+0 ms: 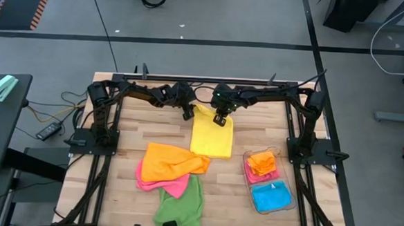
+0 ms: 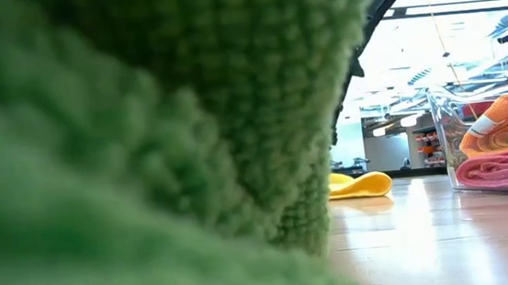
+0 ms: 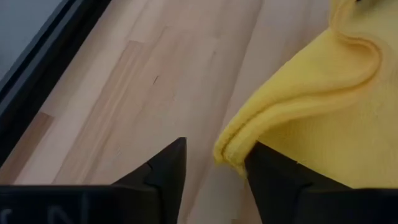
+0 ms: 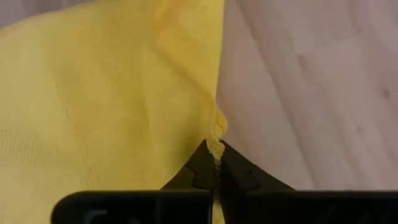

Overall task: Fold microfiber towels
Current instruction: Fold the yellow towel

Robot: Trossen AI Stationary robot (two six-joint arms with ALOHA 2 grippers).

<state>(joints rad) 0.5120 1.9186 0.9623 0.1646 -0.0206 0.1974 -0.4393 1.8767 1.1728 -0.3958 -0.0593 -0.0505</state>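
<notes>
A: What sits at the left of the worktop?
B: The left gripper, near 11 o'clock of centre, by the yellow towel's far left corner. Its fingers stand partly apart, the folded corner edge between them; I cannot tell if they grip it.
A: And the heap lower down?
B: An orange towel lies over a pink towel around 7 o'clock, with a green towel at 6 o'clock, reaching the near edge. The low camera is mostly blocked by that green cloth.
A: The yellow one?
B: Just past centre toward 12 o'clock, lying flat except for its lifted far edge.
A: The right gripper?
B: At 12 o'clock, pinched tight on the yellow towel's far right edge; a sliver of cloth shows between the closed tips.
A: Far right?
B: A bin at 4 o'clock holds folded orange, pink and blue towels, the blue towel nearest
</notes>
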